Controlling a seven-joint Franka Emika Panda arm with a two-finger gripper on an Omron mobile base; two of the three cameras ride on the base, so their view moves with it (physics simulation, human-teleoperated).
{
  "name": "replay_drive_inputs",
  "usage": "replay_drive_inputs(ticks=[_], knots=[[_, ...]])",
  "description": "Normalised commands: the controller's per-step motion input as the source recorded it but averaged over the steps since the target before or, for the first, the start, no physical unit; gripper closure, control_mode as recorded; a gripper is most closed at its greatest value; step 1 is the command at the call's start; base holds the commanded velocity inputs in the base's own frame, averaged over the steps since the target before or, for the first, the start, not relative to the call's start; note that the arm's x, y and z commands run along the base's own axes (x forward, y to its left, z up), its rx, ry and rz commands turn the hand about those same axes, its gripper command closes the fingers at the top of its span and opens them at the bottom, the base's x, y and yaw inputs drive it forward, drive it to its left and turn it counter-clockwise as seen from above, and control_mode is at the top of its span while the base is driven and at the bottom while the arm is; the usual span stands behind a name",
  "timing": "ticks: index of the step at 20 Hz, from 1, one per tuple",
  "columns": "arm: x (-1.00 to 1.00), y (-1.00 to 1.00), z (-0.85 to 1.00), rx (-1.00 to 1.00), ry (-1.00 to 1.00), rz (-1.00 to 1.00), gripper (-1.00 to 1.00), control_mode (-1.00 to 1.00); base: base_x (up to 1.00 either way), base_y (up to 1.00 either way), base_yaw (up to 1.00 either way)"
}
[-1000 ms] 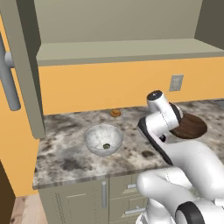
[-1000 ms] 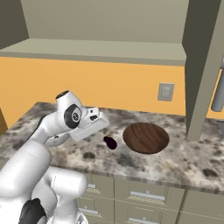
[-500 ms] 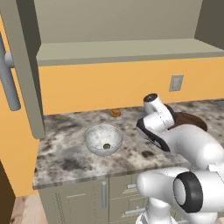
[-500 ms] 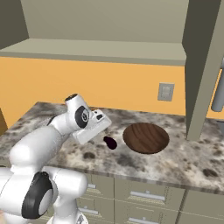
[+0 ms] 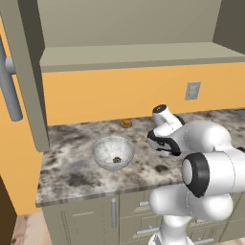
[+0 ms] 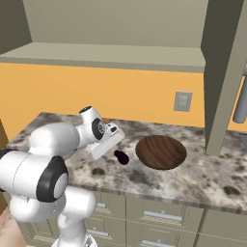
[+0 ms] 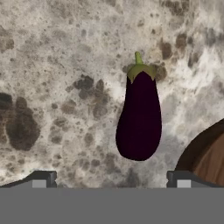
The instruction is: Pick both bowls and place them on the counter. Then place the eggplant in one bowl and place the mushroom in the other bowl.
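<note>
The glossy dark purple eggplant (image 7: 139, 118) with its green cap lies on the speckled bench (image 7: 65, 65) beside the wooden bowl (image 6: 160, 151). The jaws hang wide open above it, empty.

I see both bowls on the counter (image 6: 202, 185): marbled bowl (image 5: 113, 152) holding the mushroom (image 5: 116, 160), wooden bowl (image 6: 160, 151) empty, eggplant (image 7: 139, 116) just beside it.
</note>
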Motion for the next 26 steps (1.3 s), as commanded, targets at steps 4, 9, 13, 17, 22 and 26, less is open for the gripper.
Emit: replay_drive_inputs(ticks=[4, 9, 13, 17, 22, 26], knots=[[0.36, 0.00, -0.21, 0.00, 0.04, 0.02, -1.00, -1.00, 0.00, 0.00, 0.00], [0.26, 0.00, -0.29, 0.00, 0.08, 0.01, -1.00, -1.00, 0.00, 0.00, 0.00], [0.22, -0.04, -0.30, 0.00, 0.08, 0.00, -1.00, -1.00, 0.00, 0.00, 0.00], [0.26, -0.07, -0.26, 0.00, 0.08, 0.00, -1.00, -1.00, 0.00, 0.00, 0.00], [0.33, -0.07, -0.23, 0.00, 0.08, 0.01, -1.00, -1.00, 0.00, 0.00, 0.00], [0.22, -0.09, -0.22, 0.00, 0.05, 0.01, -1.00, -1.00, 0.00, 0.00, 0.00]])
